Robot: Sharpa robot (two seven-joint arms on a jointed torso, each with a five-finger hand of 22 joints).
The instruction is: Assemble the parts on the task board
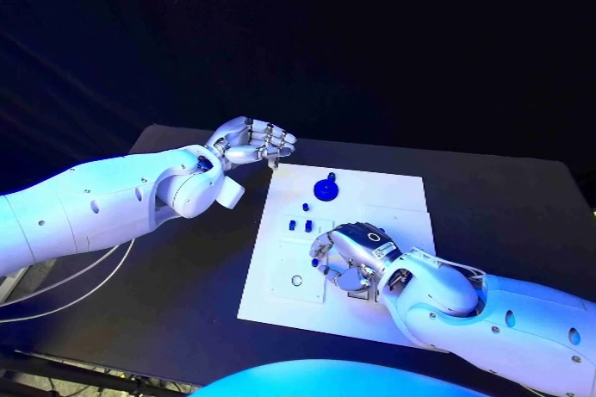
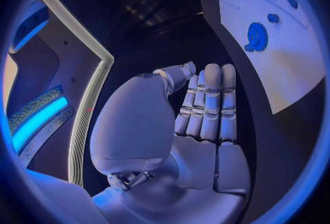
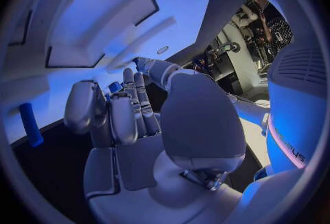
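The white task board [image 1: 373, 199] lies in the middle of the black table. A round blue part [image 1: 325, 189] sits at its far end, with small blue parts [image 1: 304, 207] just nearer. My right hand [image 1: 354, 255] hovers low over the board's near half, fingers curled. A small blue part [image 3: 115, 87] shows by its fingertips, not held. A blue peg [image 1: 314, 262] lies on the board beside that hand. My left hand [image 1: 255, 140] is off the board's far left corner, fingers curled in and holding nothing. The left wrist view shows the round blue part [image 2: 256, 37] on the board [image 2: 289, 64].
A small ring-shaped hole [image 1: 297, 281] sits in the board's near left area. Recessed pockets [image 3: 103, 20] in the board show in the right wrist view. Bare black table [image 1: 497, 199] lies on both sides of the board.
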